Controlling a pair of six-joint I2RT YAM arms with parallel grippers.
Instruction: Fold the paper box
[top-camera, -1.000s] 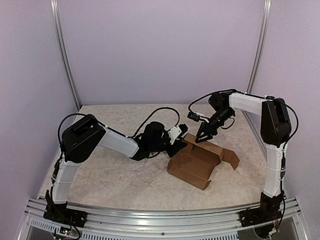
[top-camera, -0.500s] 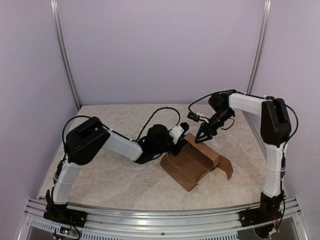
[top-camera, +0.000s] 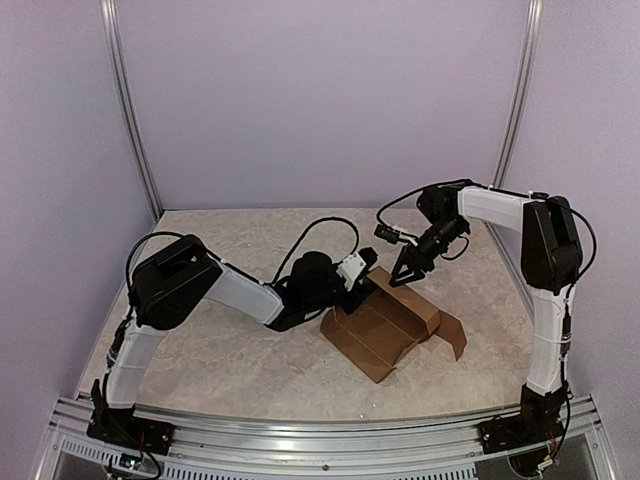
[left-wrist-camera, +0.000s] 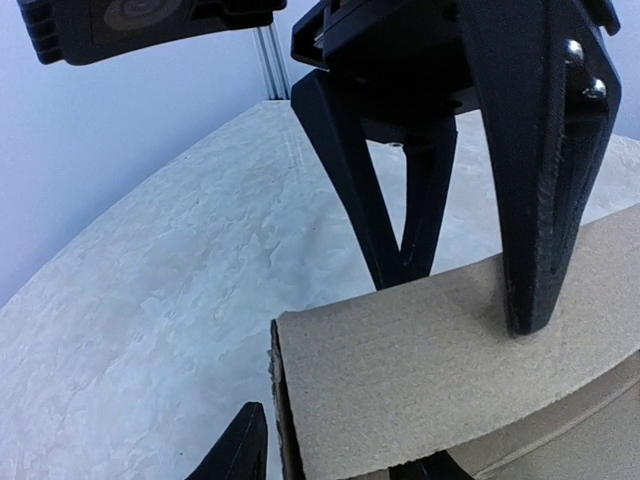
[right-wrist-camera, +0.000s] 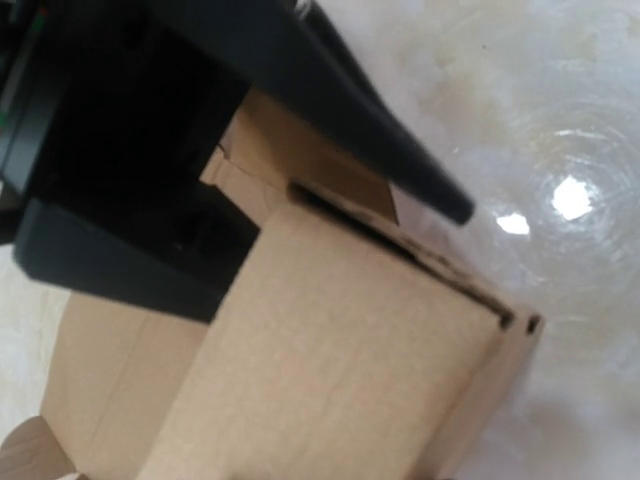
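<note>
The paper box (top-camera: 385, 325), a brown cardboard blank partly folded, lies right of centre with one flap (top-camera: 452, 335) spread right. My left gripper (top-camera: 367, 285) is at its far left corner. In the left wrist view a raised cardboard panel (left-wrist-camera: 430, 380) passes between the left gripper's (left-wrist-camera: 335, 460) fingers, which are partly open. My right gripper (top-camera: 400, 277) comes down on the same far wall. It stands open over the panel's top edge, with one finger (left-wrist-camera: 530, 200) on the near face. In the right wrist view cardboard (right-wrist-camera: 330, 370) hides one of its fingertips.
The marbled table (top-camera: 230, 350) has purple walls behind and at both sides. Metal posts (top-camera: 130, 110) stand at the back corners. An aluminium rail (top-camera: 320, 430) runs along the near edge. The left gripper's black body (right-wrist-camera: 110, 150) is close to the right gripper.
The box has turned and shifted left and toward the near edge, its far wall now more upright. The left arm moved with it. The right gripper has barely moved.
</note>
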